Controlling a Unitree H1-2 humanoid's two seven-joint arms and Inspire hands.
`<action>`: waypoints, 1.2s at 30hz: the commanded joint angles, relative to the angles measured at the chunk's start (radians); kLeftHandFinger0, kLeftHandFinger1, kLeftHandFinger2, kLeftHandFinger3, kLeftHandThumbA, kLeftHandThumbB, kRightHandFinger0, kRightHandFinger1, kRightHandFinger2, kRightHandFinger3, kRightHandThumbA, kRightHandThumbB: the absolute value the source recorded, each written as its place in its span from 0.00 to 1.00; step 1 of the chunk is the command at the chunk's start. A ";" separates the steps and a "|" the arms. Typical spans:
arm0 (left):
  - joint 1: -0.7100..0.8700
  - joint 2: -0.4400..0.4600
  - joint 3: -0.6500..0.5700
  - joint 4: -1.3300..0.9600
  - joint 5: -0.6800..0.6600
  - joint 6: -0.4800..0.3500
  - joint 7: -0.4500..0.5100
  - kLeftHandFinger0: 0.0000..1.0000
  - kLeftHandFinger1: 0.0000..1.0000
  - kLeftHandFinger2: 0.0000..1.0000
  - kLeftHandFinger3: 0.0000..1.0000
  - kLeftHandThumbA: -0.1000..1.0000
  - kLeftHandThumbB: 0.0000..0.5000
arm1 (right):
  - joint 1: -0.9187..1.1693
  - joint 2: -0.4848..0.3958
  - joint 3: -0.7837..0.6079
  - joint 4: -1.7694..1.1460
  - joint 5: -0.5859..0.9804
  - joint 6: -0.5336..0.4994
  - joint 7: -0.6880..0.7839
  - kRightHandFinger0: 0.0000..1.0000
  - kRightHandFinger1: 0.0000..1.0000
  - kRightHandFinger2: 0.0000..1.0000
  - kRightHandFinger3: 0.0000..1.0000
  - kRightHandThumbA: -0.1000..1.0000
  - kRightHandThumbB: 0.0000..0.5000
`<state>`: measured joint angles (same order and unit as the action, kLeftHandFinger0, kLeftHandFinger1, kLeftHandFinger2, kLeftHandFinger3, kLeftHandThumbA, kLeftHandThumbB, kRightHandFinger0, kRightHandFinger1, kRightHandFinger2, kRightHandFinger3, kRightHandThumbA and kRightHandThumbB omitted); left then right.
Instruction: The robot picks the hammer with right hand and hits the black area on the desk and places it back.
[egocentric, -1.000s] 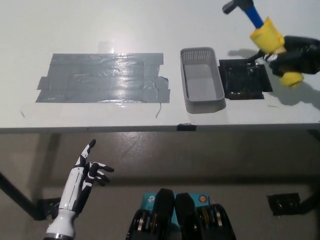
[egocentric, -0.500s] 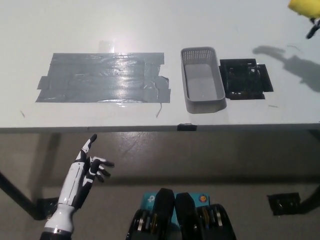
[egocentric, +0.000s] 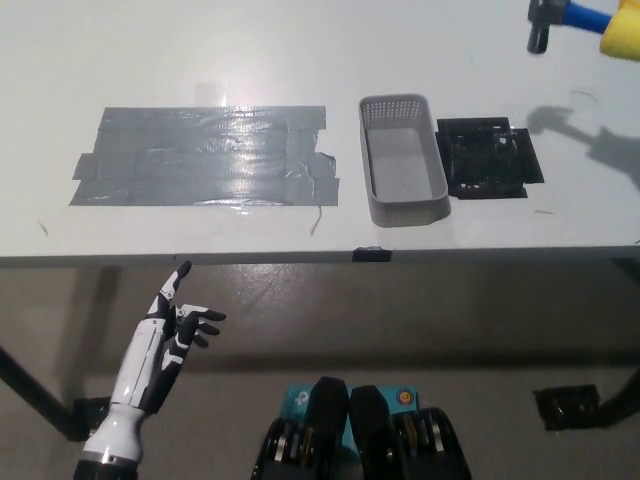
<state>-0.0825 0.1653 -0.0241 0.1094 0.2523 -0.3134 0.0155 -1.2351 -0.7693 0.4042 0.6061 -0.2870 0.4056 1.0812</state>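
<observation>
We see the white left hand (egocentric: 170, 335) hanging below the desk's front edge, fingers spread and gripping nothing. The black right hand isn't in the shot at all, so we can't tell what its fingers are doing. The hammer (egocentric: 580, 22) shows at the top right corner, up off the desk (egocentric: 300, 50), dark head pointing left, blue shaft and a bit of yellow cut off by the edge. It sits beyond and to the right of the black area (egocentric: 490, 158), throwing a shadow just right of that patch. The grey basket (egocentric: 403, 160) touches the black area's left side, and a big grey tape patch (egocentric: 205, 155) lies further left.
</observation>
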 joint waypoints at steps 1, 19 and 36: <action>-0.017 0.017 -0.004 -0.034 0.001 -0.035 0.000 0.42 0.49 0.55 1.00 1.00 0.00 | -0.050 -0.006 -0.004 0.004 -0.015 -0.074 -0.030 0.23 0.74 1.00 0.96 0.00 0.30; -0.016 0.014 -0.004 -0.033 0.019 -0.044 0.012 0.42 0.47 0.53 1.00 1.00 0.00 | -0.017 0.142 -0.033 0.209 -0.027 -0.165 -0.167 0.21 0.63 0.92 0.93 0.00 0.30; -0.005 0.014 0.000 -0.040 0.009 -0.031 0.006 0.43 0.48 0.54 1.00 1.00 0.00 | -0.063 0.157 -0.160 0.252 0.052 -0.102 -0.193 0.14 0.62 0.94 1.00 0.00 0.26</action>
<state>-0.0815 0.1655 -0.0256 0.1004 0.2633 -0.3140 0.0159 -1.1794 -0.5756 0.3354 0.8814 -0.3179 0.2680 0.9240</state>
